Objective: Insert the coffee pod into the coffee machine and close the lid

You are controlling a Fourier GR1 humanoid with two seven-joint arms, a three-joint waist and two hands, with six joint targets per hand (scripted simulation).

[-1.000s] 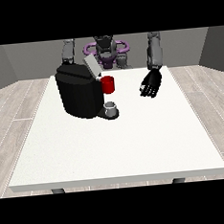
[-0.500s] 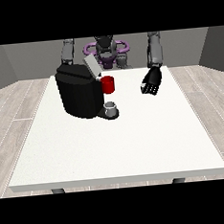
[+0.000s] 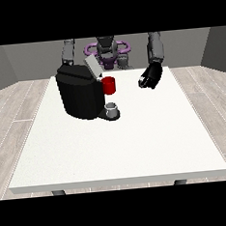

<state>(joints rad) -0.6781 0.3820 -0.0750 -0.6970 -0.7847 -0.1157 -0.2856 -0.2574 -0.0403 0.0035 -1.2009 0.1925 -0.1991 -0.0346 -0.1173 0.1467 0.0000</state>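
Note:
The black coffee machine (image 3: 79, 93) stands at the table's back left with its grey lid (image 3: 92, 66) tilted up and open. A red round holder (image 3: 109, 85) juts from its front, and a small grey cup (image 3: 112, 108) sits on the base below it. The hand at the view's right (image 3: 149, 76) hovers over the table to the right of the red holder, apart from it, with its fingers curled in. I see a small pale coffee pod in that hand. The other arm (image 3: 68, 52) drops behind the machine, which hides its hand.
The white table (image 3: 118, 148) spreads wide towards the camera in front of the machine. The robot's torso (image 3: 107, 50) with a purple ring stands behind the table's far edge.
The hand at the view's right has risen a little and drifted towards the machine. Its fingers, hanging down before, are now curled in. The machine and its lid have not moved.

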